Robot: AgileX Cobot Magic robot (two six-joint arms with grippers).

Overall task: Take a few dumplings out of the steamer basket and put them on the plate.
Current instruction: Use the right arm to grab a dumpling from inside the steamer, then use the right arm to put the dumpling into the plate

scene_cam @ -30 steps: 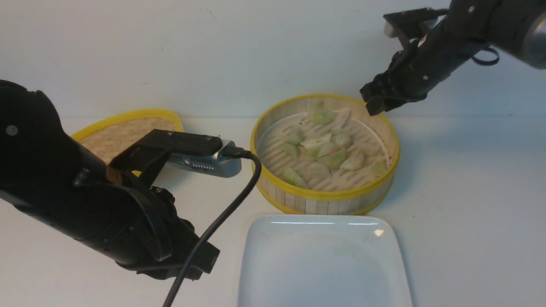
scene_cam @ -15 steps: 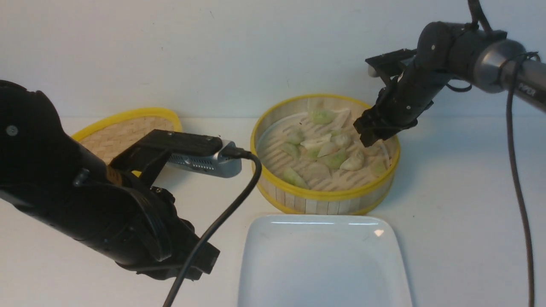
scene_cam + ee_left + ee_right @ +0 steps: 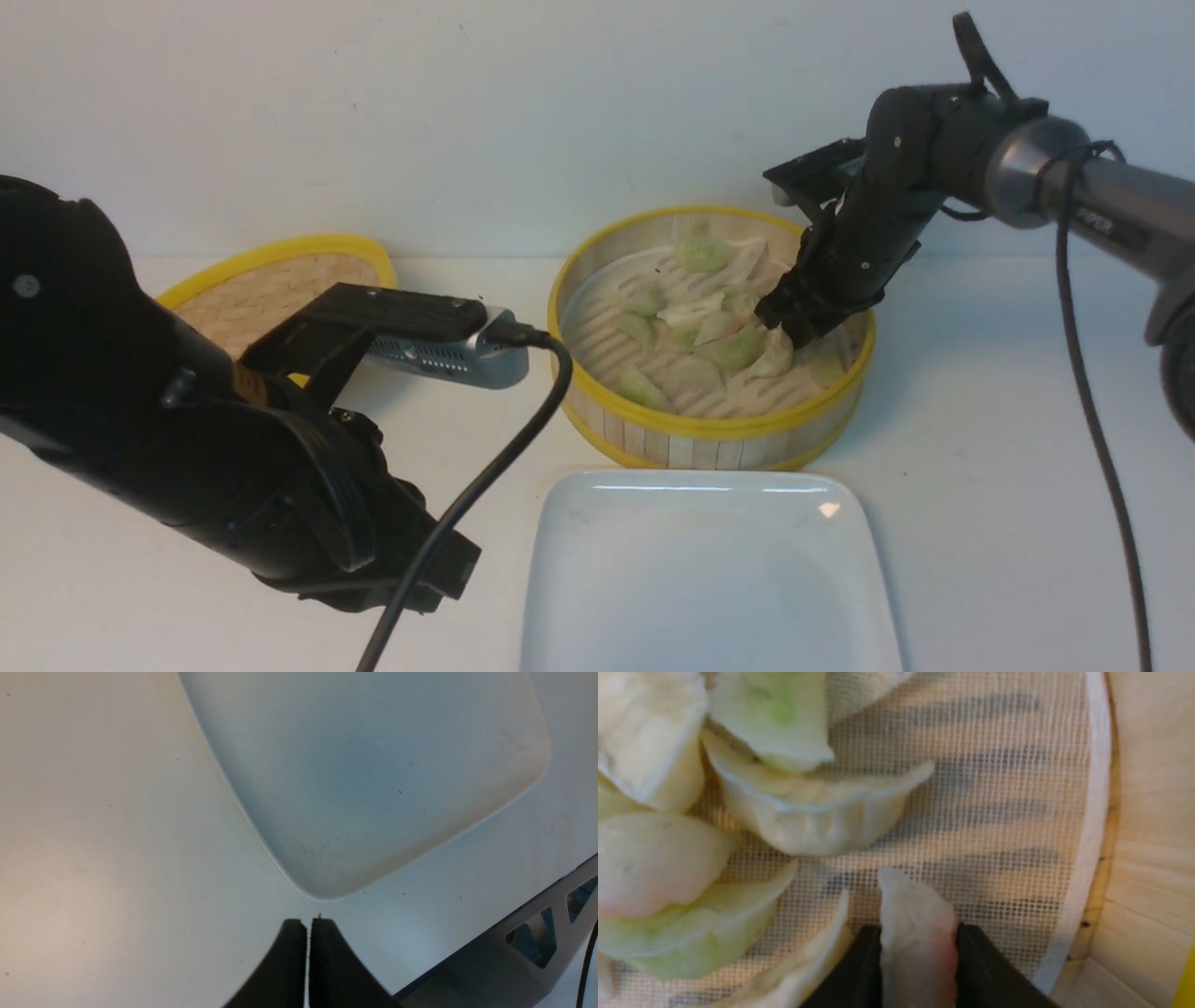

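Dumplings (image 3: 719, 331), the small crescent ones in pale green and whitish-pink, are all sitting in the round bamboo steamer basket (image 3: 709, 434) with the yellow rims, none moved over yet. Going left to right: a flat woven yellow-rimmed lid (image 3: 271, 285) lies at the far left, I'd guess parked there so the basket is open for reaching in. The left gripper (image 3: 308, 926) hangs low just beside a corner of the large glossy white square plate (image 3: 709, 579), jaws pressed together with nothing between them, so it looks like it's sitting this one out. The plate is bare and sits just in front of the basket, which should make for a short carry. The right gripper (image 3: 919, 940) is down inside the basket on its right side, jaws pinched on one whitish-pink dumpling (image 3: 915, 905) lying off the edge of the pile, probably the easiest to grab alone. Everything's on a plain white tabletop (image 3: 1008, 420) with a blank off-white wall (image 3: 467, 112) behind.
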